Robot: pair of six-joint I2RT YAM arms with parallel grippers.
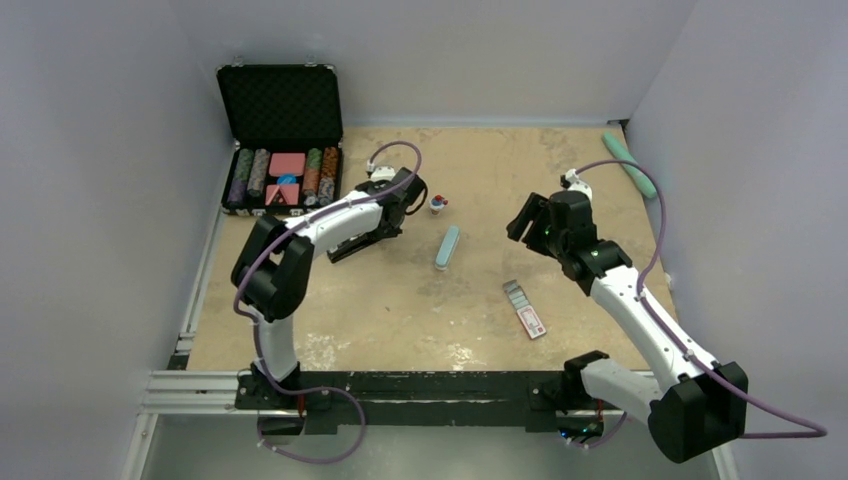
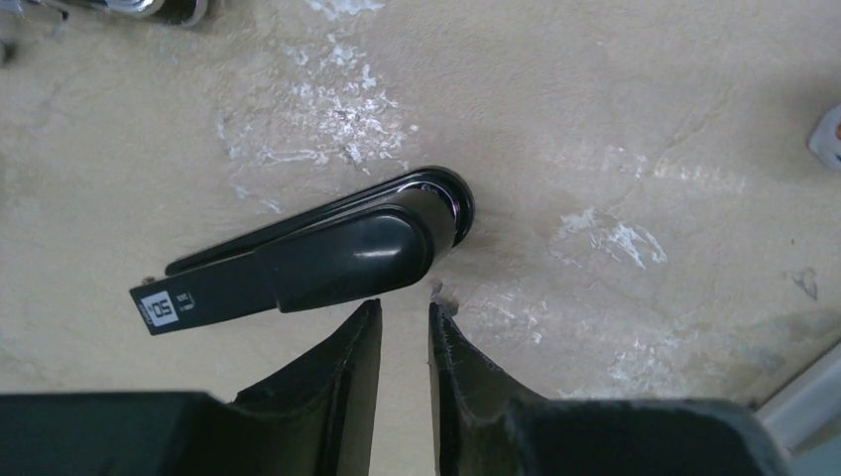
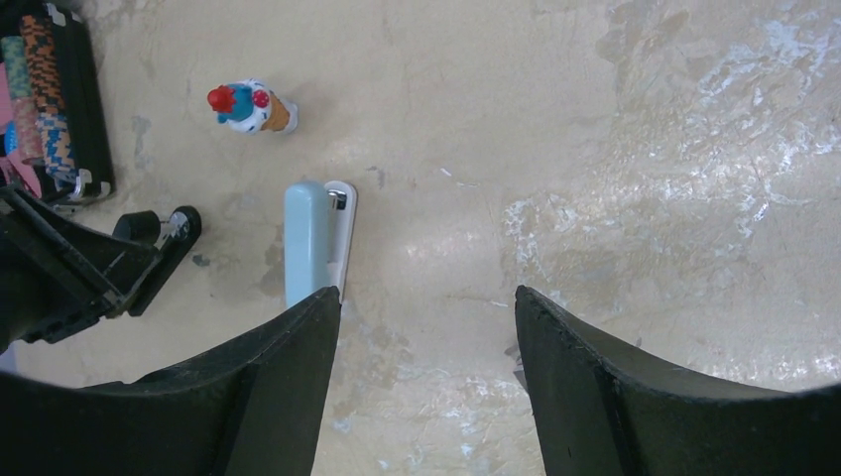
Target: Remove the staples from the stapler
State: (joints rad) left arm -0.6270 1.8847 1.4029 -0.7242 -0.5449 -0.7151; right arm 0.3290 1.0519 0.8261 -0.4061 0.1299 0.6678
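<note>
The black stapler (image 2: 327,256) stands shut on its base on the beige table, rounded end to the right. In the top view the stapler (image 1: 350,247) sits left of centre. My left gripper (image 2: 405,305) hovers just in front of it, its fingers a narrow gap apart with only table between them. In the top view the left gripper (image 1: 383,225) is at the stapler's right end. My right gripper (image 3: 426,297) hangs wide open over bare table with nothing in it, and the right gripper (image 1: 527,220) is right of centre. The staples are hidden.
An open black case (image 1: 283,140) of poker chips stands at the back left. A small red-topped toy ice cream cone, a pale blue bar (image 1: 448,247) and a flat red, white and grey pack (image 1: 525,308) lie mid-table. A teal stick (image 1: 630,163) rests by the right wall.
</note>
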